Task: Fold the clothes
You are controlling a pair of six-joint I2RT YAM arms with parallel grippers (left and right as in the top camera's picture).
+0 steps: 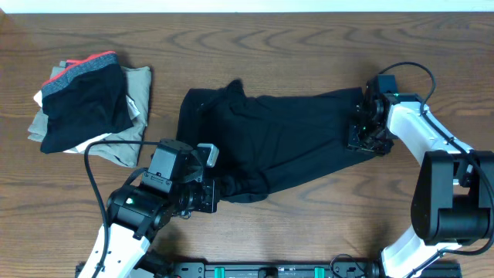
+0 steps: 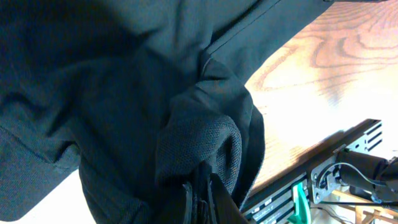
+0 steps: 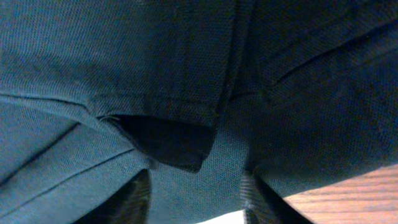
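Black clothes (image 2: 124, 93) fill the left wrist view, bunched up right at the left pincer (image 2: 200, 190); that pincer is squeezed tight shut on a fold of them; the clothes lie on the table (image 1: 309, 46), reaching from the left pincer across to the right pincer (image 1: 359, 137); the right pincer is about half open, with cloth between its fingers (image 3: 255, 199); whether it pinches the cloth I cannot tell; a pile of other folded things (image 1: 85, 100) sits well apart from both pincers, nearer the left one.
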